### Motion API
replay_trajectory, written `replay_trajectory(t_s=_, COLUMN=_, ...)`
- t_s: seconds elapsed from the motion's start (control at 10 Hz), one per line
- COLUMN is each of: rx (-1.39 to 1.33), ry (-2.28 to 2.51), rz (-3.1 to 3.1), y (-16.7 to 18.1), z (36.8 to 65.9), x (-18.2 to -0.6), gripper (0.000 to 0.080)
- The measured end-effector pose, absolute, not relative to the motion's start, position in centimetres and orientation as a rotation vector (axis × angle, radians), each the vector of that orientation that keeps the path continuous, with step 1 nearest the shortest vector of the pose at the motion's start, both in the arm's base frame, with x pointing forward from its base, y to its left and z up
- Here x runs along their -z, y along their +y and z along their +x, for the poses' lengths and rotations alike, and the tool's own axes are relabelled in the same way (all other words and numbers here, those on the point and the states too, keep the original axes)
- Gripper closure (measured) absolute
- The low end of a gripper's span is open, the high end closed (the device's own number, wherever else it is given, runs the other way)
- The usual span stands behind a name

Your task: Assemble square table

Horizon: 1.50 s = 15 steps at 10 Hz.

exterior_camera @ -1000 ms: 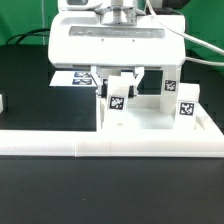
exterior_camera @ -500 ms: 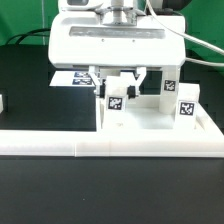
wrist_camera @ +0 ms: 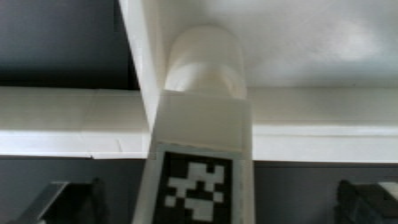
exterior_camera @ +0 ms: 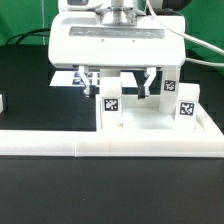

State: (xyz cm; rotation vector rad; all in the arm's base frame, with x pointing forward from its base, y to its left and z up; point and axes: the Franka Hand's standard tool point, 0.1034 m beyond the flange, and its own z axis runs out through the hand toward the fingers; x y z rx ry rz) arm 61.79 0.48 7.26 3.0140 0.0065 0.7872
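The white square tabletop (exterior_camera: 150,125) lies flat behind the rail, and three white tagged legs stand on it. The nearest leg (exterior_camera: 112,103) stands upright at the slab's corner toward the exterior view's left. Two more legs (exterior_camera: 170,92) (exterior_camera: 187,106) stand at the right. My gripper (exterior_camera: 119,80) hangs open just above the near leg, one fingertip on each side and neither touching it. In the wrist view the leg (wrist_camera: 201,120) runs up the middle onto the slab (wrist_camera: 329,60), with my gripper (wrist_camera: 222,203) spread wide around it.
A long low white border rail (exterior_camera: 100,147) runs across the front of the slab. The marker board (exterior_camera: 68,78) lies on the black table behind my gripper. A small white part (exterior_camera: 2,102) shows at the exterior view's left edge.
The jaws have spread apart and let go of the near leg. That leg now stands on its own, straighter than before.
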Motion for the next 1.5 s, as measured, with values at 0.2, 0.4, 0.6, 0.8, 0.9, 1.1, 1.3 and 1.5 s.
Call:
replay_trajectory(t_s=0.2, rx=-0.787, ry=0.006, rz=3.014, y=0.5, z=61.8, x=-7.3, gripper=0.0151)
replay_trajectory(t_s=0.4, rx=-0.787, ry=0.006, rz=3.014, y=0.5, z=61.8, x=-7.3, gripper=0.0151)
replay_trajectory(t_s=0.6, rx=-0.606, ry=0.0, rz=3.104, y=0.8, z=62.0, x=-8.3, gripper=0.0151)
replay_trajectory(t_s=0.8, rx=-0.521, ry=-0.013, rz=3.146, y=0.6, z=62.8, x=-9.6, gripper=0.0151)
replay_trajectory(t_s=0.9, rx=-0.349, ry=-0.019, rz=3.203, y=1.1, z=62.4, x=-9.4, gripper=0.0151)
replay_trajectory(t_s=1.1, rx=-0.177, ry=-0.011, rz=3.233, y=0.3, z=62.7, x=-8.5, gripper=0.0151)
replay_trajectory(t_s=1.3, rx=-0.027, ry=0.007, rz=3.243, y=-0.4, z=63.1, x=-7.8, gripper=0.0151)
replay_trajectory(t_s=1.5, rx=0.102, ry=-0.052, rz=3.253, y=-0.2, z=62.8, x=-7.1, gripper=0.0151)
